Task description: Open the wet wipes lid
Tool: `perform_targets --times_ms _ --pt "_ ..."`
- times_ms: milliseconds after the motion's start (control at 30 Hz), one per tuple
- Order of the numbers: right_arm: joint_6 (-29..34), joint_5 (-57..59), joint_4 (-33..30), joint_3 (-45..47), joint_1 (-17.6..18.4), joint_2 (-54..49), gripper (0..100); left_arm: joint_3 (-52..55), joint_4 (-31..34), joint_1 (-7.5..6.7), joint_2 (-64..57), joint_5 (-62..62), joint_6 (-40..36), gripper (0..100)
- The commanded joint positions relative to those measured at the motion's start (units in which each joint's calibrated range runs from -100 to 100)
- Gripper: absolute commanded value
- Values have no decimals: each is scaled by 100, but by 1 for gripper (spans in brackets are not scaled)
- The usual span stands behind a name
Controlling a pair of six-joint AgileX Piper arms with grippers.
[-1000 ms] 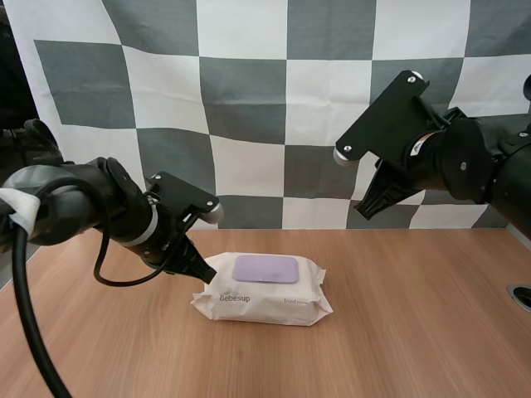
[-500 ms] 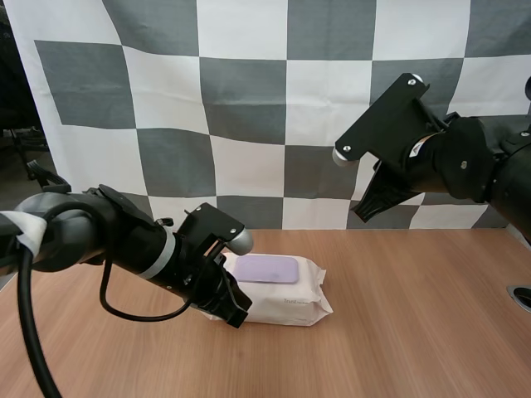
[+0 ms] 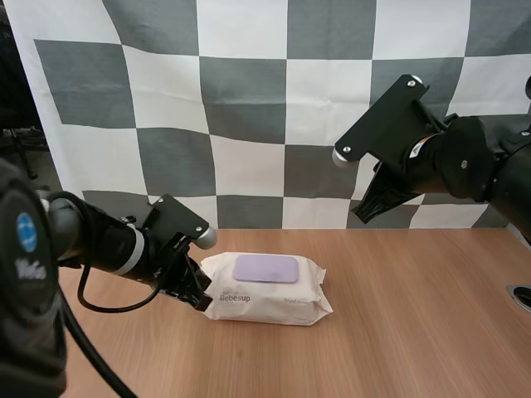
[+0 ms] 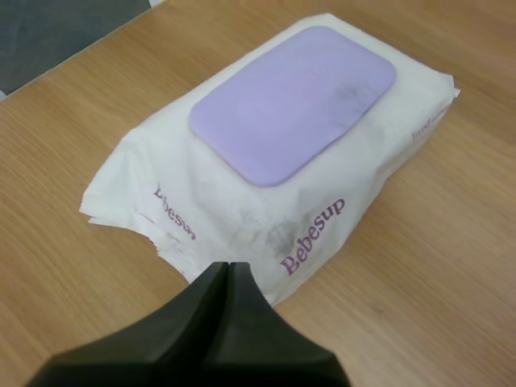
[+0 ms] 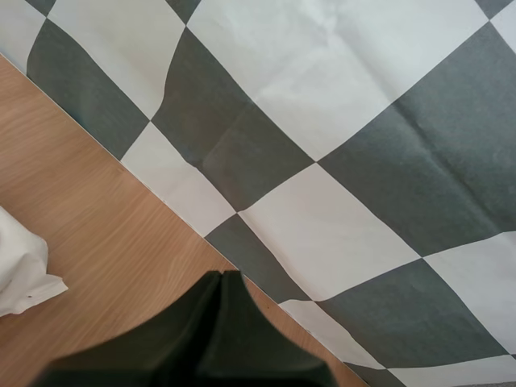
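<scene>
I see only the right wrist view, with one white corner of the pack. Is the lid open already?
Observer: No. The purple lid lies flat and closed on the wet wipes pack.
Operator: Where is the left gripper?
Observer: The left gripper is low at the pack's left end, shut on nothing.
Operator: And my right gripper?
Observer: The right gripper hangs high above the table, right of the pack.

The pack of wet wipes (image 4: 242, 201) carries the brand "Bebesup" in purple 2 times on its white wrap, once along each of 2 neighbouring sides of the lilac lid (image 4: 294, 101); smaller purple print past the lid's far end cannot be read
</scene>
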Motion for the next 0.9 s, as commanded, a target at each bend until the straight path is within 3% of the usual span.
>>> perform_targets --times_ms 0,133,400,467,667,733,867 --pt "4 59 1 4 -1 -4 0 1 -362 164 214 1086 348 0" --pt "4 76 17 4 -1 -4 0 1 -429 161 359 1704 534 0" --pt "4 182 126 4 -1 -4 0 1 -584 161 359 921 644 0" --pt "-8 204 126 4 -1 -4 0 1 -584 161 359 908 644 7" --pt "-19 216 126 4 -1 -4 0 1 -624 161 359 815 644 41" --pt "-19 216 126 4 -1 -4 0 11 -662 161 369 815 644 46" --pt "-20 262 126 4 -1 -4 0 15 -654 161 382 445 761 46"
